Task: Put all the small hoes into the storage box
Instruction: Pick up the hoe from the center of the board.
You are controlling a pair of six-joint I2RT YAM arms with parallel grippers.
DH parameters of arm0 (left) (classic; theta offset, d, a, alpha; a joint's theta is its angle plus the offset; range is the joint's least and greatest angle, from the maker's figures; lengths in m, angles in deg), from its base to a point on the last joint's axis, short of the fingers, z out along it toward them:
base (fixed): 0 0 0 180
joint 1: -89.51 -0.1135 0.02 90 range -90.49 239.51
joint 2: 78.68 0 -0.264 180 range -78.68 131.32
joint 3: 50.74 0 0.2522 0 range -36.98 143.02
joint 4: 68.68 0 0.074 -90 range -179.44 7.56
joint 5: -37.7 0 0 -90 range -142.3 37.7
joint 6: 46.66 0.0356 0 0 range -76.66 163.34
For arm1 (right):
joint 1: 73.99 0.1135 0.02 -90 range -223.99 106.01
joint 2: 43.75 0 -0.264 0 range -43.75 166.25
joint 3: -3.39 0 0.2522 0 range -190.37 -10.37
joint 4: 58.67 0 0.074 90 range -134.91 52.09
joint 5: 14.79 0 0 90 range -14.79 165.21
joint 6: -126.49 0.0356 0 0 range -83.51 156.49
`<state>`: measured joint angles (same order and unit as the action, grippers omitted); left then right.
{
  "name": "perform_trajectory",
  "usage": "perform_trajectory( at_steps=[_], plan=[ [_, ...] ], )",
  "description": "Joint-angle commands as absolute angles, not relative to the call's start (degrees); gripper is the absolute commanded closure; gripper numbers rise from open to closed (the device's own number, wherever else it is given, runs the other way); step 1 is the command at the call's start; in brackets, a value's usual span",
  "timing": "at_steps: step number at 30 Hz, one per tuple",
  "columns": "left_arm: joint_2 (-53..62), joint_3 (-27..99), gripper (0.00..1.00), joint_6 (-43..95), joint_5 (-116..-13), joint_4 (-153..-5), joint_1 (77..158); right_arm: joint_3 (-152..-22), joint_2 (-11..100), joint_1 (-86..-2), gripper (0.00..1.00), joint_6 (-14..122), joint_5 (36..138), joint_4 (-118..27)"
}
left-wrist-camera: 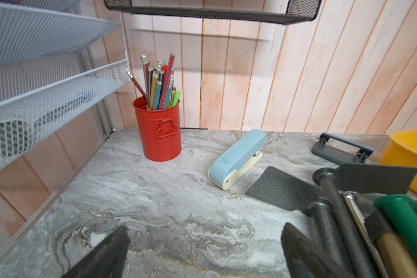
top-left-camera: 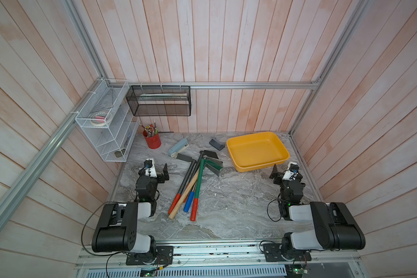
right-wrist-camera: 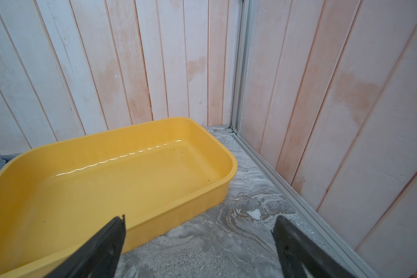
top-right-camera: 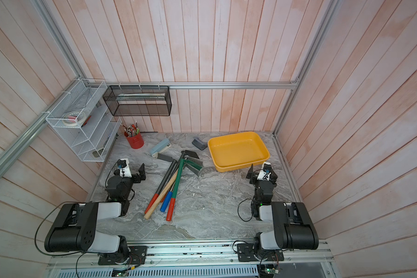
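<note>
Left claw (left-wrist-camera: 205,229) spread wide, empty, low over worktop (top-left-camera: 226,204). Right claw (right-wrist-camera: 199,219) spread wide, empty, just beside near edge of yellow tray (top-left-camera: 255,149) in far right corner. Hoe heap (top-left-camera: 199,179) mid-worktop between claws, handles crossed, outside tray. Which is small hoe: cannot tell.

Storage box (top-left-camera: 260,166) plain yellow; table (top-left-camera: 226,204) grey-white marble swirl; wall (top-left-camera: 226,48) pale pink-white planks. Pen pot (top-left-camera: 153,142) red, stapler (top-left-camera: 178,147) light blue and cream, basket (top-left-camera: 159,102) black mesh, rack (top-left-camera: 101,134) white wire.
</note>
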<state>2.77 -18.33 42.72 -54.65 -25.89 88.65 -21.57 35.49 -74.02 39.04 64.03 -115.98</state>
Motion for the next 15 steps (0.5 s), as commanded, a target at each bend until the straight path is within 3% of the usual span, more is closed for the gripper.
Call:
perform_trajectory(
  at_steps=[1, 8, 15],
  plan=[
    [-0.8, -14.3, 0.0, 44.1, -50.8, -36.4, 90.4, -24.8, 30.9, -73.6, 0.02, 40.0, 64.2, -105.7],
    [-6.4, -3.6, 0.0, 36.8, -49.4, -57.7, 91.6, -35.7, 24.4, -73.1, 0.02, 48.9, 69.1, -80.4],
    [-12.4, 0.2, 0.0, 33.1, -44.9, -69.7, 96.1, -42.5, 23.5, -66.8, 0.02, 52.2, 71.5, -67.4]
  ],
)
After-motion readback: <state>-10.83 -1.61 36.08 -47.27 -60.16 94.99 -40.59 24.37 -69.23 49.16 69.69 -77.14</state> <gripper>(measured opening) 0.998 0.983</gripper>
